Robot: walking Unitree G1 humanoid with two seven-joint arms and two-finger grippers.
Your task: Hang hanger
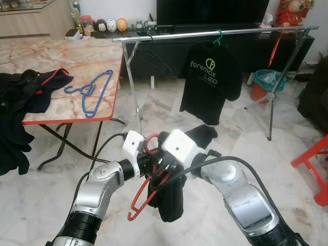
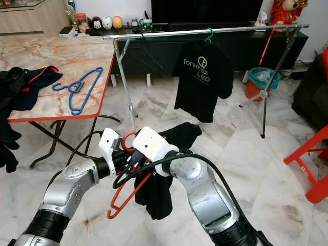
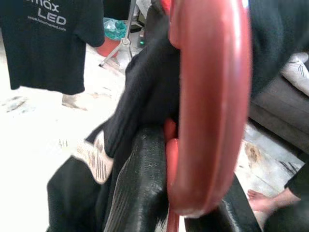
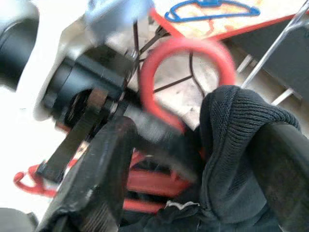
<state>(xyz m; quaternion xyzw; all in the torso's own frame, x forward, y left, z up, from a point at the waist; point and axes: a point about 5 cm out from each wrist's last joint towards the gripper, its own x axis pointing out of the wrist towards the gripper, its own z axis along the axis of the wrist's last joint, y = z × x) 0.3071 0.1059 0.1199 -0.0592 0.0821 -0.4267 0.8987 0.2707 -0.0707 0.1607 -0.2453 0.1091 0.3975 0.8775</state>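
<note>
Here, a red hanger (image 1: 146, 189) carrying a black garment (image 1: 169, 197) is held low in front of the robot, above the marble floor (image 1: 215, 128) and well short of the clothes rail (image 1: 215, 34). The left hand (image 1: 148, 163) is pinched on the hanger close under its hook, as the left wrist view shows with the red plastic pressed against a black finger (image 3: 140, 188). The right hand (image 1: 166, 166) is buried in the garment beside it; cloth lies across its fingers in the right wrist view, but whether they are pressed together on the fabric or merely spread around it cannot be told. On the rail, a black printed T-shirt (image 1: 210, 82) already hangs from a green hanger (image 1: 219, 37), and a blue hanger (image 1: 92, 89) lies on the counter (image 1: 61, 61) next to a heap of dark clothes (image 1: 25, 92). For the step in hand to be done well, the garment is probably best seated squarely on both shoulders of the hanger first. The hook should then be kept upright and free of cloth, lifted above the rail and lowered onto a bare stretch beside the T-shirt. The grip should be released only once the hook is judged to be bearing the weight.
</note>
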